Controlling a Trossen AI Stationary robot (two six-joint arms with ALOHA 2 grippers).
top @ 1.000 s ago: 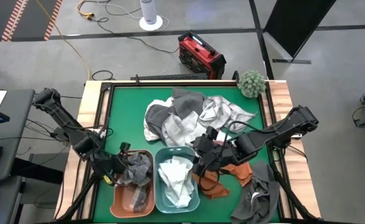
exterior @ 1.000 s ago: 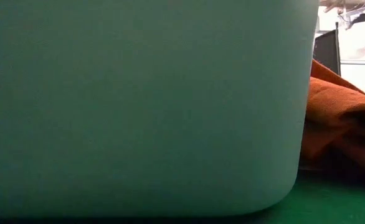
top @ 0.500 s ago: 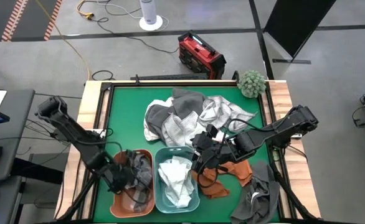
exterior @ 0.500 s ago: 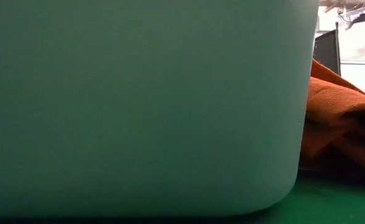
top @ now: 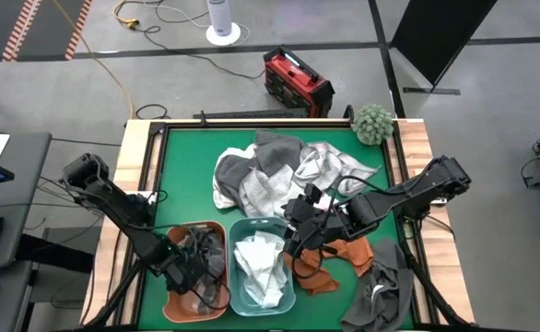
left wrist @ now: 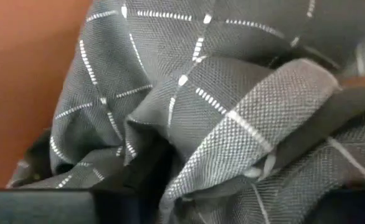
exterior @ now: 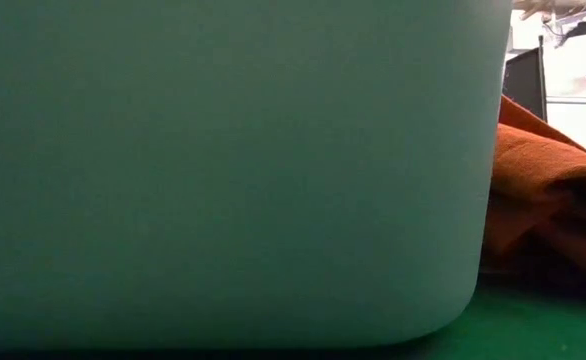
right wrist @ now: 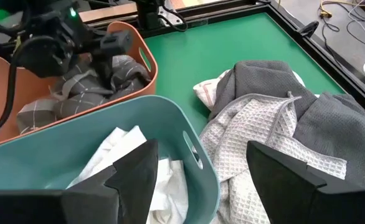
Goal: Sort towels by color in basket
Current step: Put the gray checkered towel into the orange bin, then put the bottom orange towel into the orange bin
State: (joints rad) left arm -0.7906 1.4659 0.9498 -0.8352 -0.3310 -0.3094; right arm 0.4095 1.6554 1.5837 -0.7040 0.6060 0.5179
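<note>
In the orange basket (top: 173,304) the grey plaid towel (top: 205,254) lies under the left tool (top: 190,267); its grip cannot be told. White towels (top: 259,263) fill the teal basket (top: 287,293). The right tool (top: 299,242) hangs partly open, empty. The mixed pile (top: 284,171) and rust-orange towel (top: 339,258) remain on the counter (top: 182,175), about half unsorted.

The grey plaid towel (left wrist: 232,112) in the orange basket (right wrist: 2,81) is a coarse, matt woven cloth with pale stitched check lines. The orange basket and the teal basket (right wrist: 108,143) just beside it look like smooth plastic with a dull sheen. Beyond the teal basket, a light grey towel (right wrist: 257,137) shows a waffle texture. The table (top: 187,148) is covered in matt green felt-like material with a pale wood rim (top: 136,148).
</note>
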